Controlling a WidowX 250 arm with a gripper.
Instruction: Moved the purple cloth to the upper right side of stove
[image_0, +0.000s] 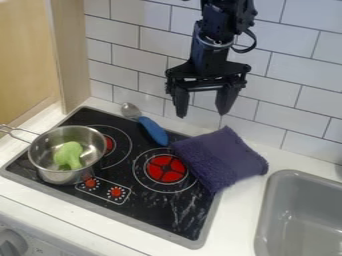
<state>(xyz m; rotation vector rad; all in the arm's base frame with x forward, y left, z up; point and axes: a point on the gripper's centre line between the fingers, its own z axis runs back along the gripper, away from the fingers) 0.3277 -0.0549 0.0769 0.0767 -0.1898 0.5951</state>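
Purple cloth (220, 159) lies below and slightly right of hanging claw (202, 114), over upper right edge of stove (150, 207), fingers spread wide, empty.

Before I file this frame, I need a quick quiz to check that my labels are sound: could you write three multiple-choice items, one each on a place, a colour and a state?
1. Where does the purple cloth lie?
A) In the pot
B) Over the stove's upper right edge
C) In the sink

2. What colour is the handle of the spoon?
A) Red
B) Yellow
C) Blue

3. How are the jaws of the gripper?
A) Apart, holding nothing
B) Closed together
C) Clamped on the cloth

1: B, as it overlaps that edge and the counter.
2: C, as the handle below the metal head is blue.
3: A, as wall tiles show between the tips.
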